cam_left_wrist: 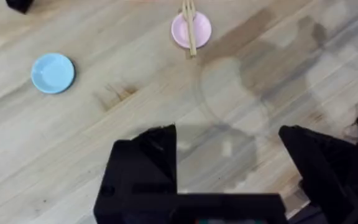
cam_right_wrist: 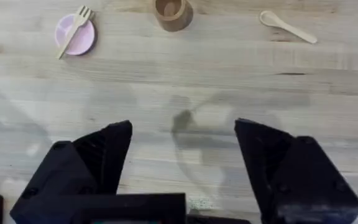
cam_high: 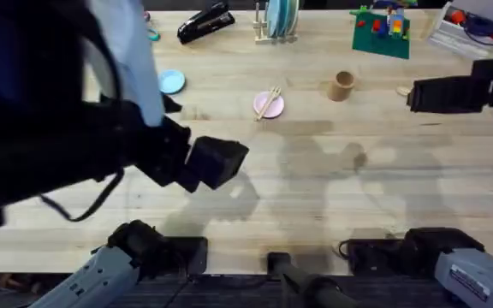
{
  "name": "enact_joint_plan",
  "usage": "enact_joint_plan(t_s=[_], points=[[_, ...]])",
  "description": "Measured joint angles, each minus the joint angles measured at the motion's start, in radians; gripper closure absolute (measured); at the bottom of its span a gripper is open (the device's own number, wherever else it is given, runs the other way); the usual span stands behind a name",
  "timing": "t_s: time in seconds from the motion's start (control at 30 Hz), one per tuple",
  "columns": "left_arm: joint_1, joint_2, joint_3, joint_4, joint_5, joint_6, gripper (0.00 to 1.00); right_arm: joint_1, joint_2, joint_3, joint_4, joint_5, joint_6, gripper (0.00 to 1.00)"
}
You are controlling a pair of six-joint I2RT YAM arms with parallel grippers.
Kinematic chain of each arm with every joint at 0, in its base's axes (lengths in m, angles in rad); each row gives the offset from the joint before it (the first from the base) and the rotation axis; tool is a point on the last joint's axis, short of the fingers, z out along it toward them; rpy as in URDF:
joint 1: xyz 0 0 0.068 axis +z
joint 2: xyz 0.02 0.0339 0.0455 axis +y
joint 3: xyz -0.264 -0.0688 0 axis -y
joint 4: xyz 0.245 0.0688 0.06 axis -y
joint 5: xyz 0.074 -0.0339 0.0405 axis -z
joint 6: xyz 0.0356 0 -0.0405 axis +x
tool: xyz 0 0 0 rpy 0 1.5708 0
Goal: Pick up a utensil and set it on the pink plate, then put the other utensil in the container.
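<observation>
The small light wooden fork (cam_right_wrist: 74, 30) already lies across the round pale pink plate (cam_right_wrist: 79, 38), so the pale wooden spoon (cam_right_wrist: 287, 26) comes next, lying flat on the counter (cam_right_wrist: 179, 81) just beside the tan-brown cylindrical cup (cam_right_wrist: 170, 12). The right pincer (cam_right_wrist: 182, 158) hangs spread and empty, the left pincer (cam_left_wrist: 229, 162) likewise. Probably best to descend square across the slim handle, though its thickness is hard to read.

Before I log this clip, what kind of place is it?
Probably a lab or workshop bench, not a kitchen: a wooden table carrying a stapler, a toy brick model and a dish rack.
</observation>
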Motion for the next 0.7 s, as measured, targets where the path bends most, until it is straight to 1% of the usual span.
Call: enact_joint_plan(t_s=[0.2, 0.3, 0.4, 0.47, 0.57, 0.7], points=[[0.000, 0.015, -0.085, 0.020, -0.001, -0.001, 0.008, 0.000, 0.000, 0.000, 0.000, 0.000, 0.000, 0.007], [0.000, 0.026, -0.122, 0.066, 0.000, -0.003, 0.007, 0.000, 0.000, 0.000, 0.000, 0.000, 0.000, 0.007], [0.000, 0.026, -0.176, 0.149, 0.000, 0.015, 0.006, 0.000, 0.000, 0.000, 0.000, 0.000, 0.000, 0.006], [0.000, 0.026, -0.231, 0.223, 0.009, 0.037, 0.007, 0.000, 0.000, 0.000, 0.000, 0.000, 0.000, 0.007], [0.000, 0.026, -0.331, 0.357, 0.043, 0.065, 0.008, 0.000, 0.000, 0.000, 0.000, 0.000, 0.000, 0.007], [0.000, 0.027, -0.456, 0.545, 0.116, 0.091, 0.007, 0.000, 0.000, 0.000, 0.000, 0.000, 0.000, 0.007]])
